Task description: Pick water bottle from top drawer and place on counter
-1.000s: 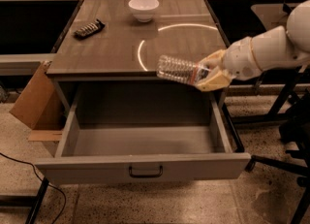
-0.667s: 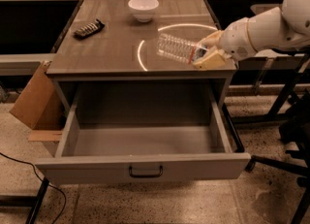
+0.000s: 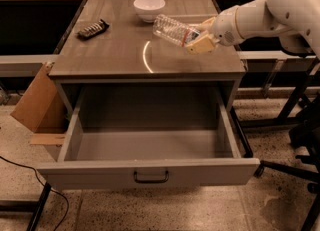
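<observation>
The wide grey metal top drawer (image 3: pixel 100 172) stands open below the glossy wood-grain counter (image 3: pixel 110 52), with no bottle inside. Above the counter's right half, the end effector (image 3: pixel 200 39) grasps the small clear ribbed water bottle (image 3: pixel 172 29), tilted and airborne. The placing step is in hand; next comes lowering and release.

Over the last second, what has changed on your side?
The gripper, now slightly open around the water bottle, carried it from over the front edge of the counter further back, toward the white bowl, and holds it tilted. The top drawer stayed open and empty; the bowl and the dark object did not move.
</observation>
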Robot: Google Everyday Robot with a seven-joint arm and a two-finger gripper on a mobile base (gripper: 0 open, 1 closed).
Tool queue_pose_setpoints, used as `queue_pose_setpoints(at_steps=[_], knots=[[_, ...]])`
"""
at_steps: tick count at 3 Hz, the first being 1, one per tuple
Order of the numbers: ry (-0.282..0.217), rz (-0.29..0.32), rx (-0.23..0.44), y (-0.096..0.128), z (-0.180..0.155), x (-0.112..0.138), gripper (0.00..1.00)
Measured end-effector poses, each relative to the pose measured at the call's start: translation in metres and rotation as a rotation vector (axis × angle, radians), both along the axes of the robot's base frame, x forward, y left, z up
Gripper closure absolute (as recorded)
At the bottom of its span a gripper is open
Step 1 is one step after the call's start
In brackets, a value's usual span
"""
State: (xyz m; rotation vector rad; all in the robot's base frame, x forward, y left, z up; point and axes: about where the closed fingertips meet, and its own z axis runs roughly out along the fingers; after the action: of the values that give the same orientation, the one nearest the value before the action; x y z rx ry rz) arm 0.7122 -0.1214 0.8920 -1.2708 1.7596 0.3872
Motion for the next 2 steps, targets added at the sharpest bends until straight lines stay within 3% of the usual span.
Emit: queue_pose_setpoints(at_steps=[1,2], knots=[[0.03,-0.019,0.032,0.011,-0.007,0.03,0.58],[0.065,-0.027,0.052,0.021,-0.02,0.051,0.28]])
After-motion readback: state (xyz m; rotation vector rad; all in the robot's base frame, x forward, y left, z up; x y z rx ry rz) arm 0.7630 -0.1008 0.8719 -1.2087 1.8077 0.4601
